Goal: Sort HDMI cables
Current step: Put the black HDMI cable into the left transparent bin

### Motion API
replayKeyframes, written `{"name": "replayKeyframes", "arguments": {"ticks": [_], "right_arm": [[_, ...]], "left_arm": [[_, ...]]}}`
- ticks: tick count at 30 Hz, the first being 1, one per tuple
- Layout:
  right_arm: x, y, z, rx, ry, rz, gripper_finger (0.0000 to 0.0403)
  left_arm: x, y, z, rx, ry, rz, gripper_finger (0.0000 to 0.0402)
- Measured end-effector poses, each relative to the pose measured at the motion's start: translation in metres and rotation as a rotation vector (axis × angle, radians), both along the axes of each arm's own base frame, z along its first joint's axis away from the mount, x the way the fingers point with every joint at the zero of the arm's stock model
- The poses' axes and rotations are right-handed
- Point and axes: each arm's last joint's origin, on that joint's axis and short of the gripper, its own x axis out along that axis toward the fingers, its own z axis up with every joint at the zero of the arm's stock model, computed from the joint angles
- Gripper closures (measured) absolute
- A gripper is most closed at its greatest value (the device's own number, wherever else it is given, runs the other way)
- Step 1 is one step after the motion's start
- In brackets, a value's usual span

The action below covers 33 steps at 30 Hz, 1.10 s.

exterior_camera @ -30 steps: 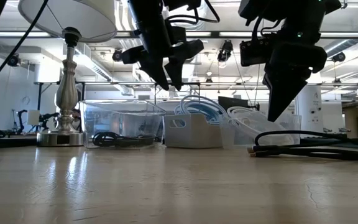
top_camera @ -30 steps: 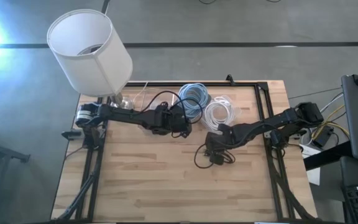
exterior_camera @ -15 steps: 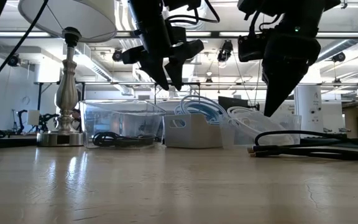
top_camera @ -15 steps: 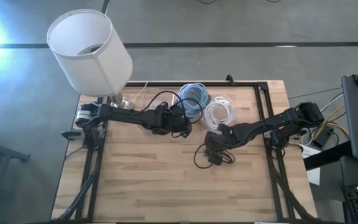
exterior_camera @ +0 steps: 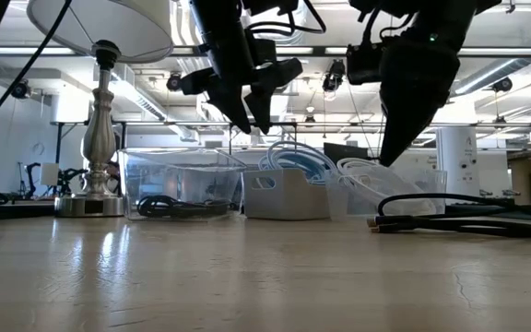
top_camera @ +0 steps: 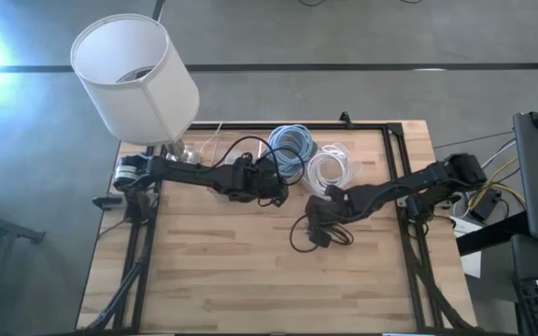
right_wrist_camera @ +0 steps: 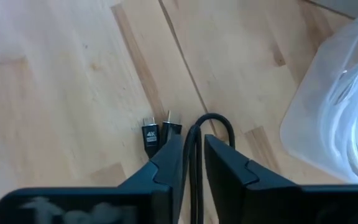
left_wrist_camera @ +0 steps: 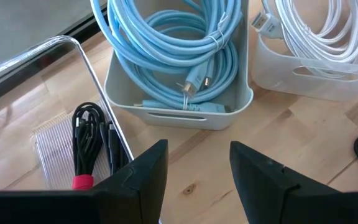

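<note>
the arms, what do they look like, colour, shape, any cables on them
Both arms are dark, nearly black, slim and jointed, reaching in from the table's two sides. The left tool has two broad matte black fingers with angular, wedge-shaped tips. The right tool has the same black wedge fingers. Thin black cables loop along the wrists in the low view. No markings are readable.

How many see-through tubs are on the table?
2, at the table's far edge: one with a black bundle, one with white coils. More could be hidden.
</note>
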Motion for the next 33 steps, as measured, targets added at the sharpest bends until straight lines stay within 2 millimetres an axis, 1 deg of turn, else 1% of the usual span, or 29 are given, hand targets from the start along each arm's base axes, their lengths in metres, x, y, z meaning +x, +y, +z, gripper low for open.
{"name": "replayKeyframes", "arguments": {"ticks": [5,10,12,15,17,19,25,30,33], "right_arm": [[0.002,0.000,-0.001,0.000,-0.022,-0.001,0.0307],[0.004,0.000,-0.001,-0.023,-0.035,0.030,0.0295],[0.004,-0.001,-0.001,-0.037,-0.047,-0.011,0.0294],[0.004,0.000,-0.001,0.055,-0.053,-0.111,0.0296],[0.001,0.001,-0.003,0.111,-0.022,-0.145,0.0296],[-0.003,0.004,-0.004,0.132,0.013,-0.150,0.0293],[-0.010,0.007,-0.013,0.202,0.114,-0.165,0.0271],[-0.015,0.007,-0.017,0.192,0.173,-0.168,0.0253],[-0.023,0.006,-0.018,0.170,0.244,-0.177,0.0244]], "left_arm": [[0.000,0.000,0.000,0.000,-0.001,0.000,0.0225],[0.000,0.000,0.000,0.000,-0.001,0.000,0.0225],[0.000,0.000,0.000,0.000,0.000,0.000,0.0225],[0.000,0.000,0.000,0.000,0.000,0.000,0.0225],[0.000,0.000,0.000,0.000,0.000,0.000,0.0225],[0.000,0.000,0.000,0.000,0.000,0.000,0.0225],[0.000,0.000,0.000,0.000,-0.001,0.000,0.0225],[0.000,0.000,0.000,0.000,-0.003,0.000,0.0225],[0.000,0.000,0.000,0.000,-0.004,0.000,0.0225]]}}
